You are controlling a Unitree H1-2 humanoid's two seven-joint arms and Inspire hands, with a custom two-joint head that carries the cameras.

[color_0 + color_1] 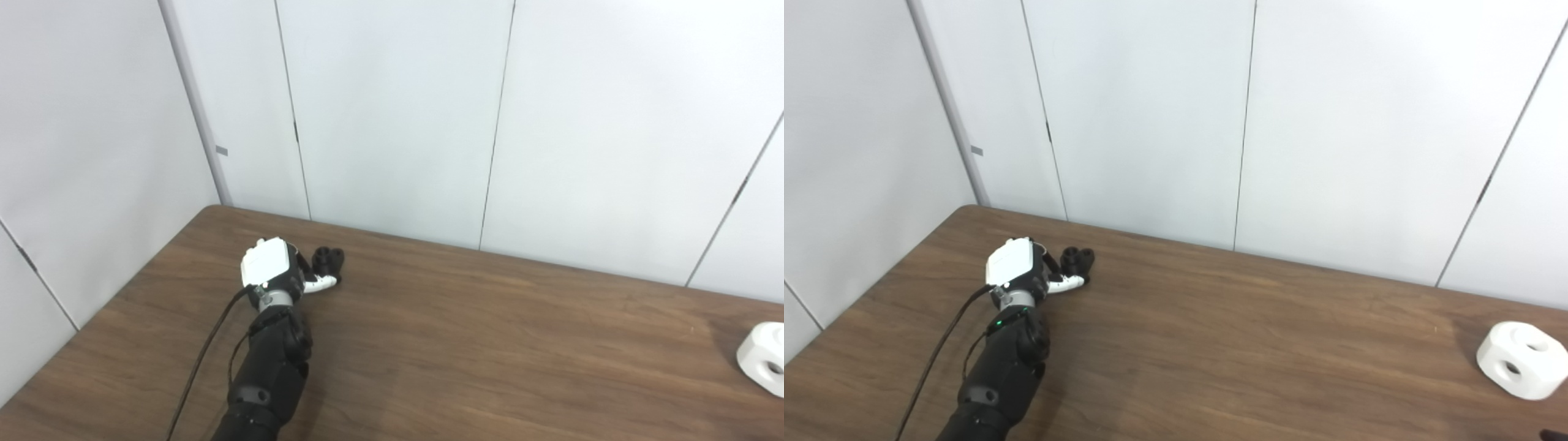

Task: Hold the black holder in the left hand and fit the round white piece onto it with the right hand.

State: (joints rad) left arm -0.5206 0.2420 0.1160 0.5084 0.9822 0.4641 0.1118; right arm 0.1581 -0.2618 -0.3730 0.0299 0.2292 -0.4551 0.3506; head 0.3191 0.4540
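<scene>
The left hand (272, 269) reaches the black holder (328, 260) — grip hidden, cannot tell. The round white piece (1522, 360) sits well apart from the holder — untouched, fitting remains.

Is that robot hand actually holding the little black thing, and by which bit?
It cannot be told. The left hand is right at the black holder on the table, but its fingers are hidden behind it. The right hand is almost out of view.
</scene>
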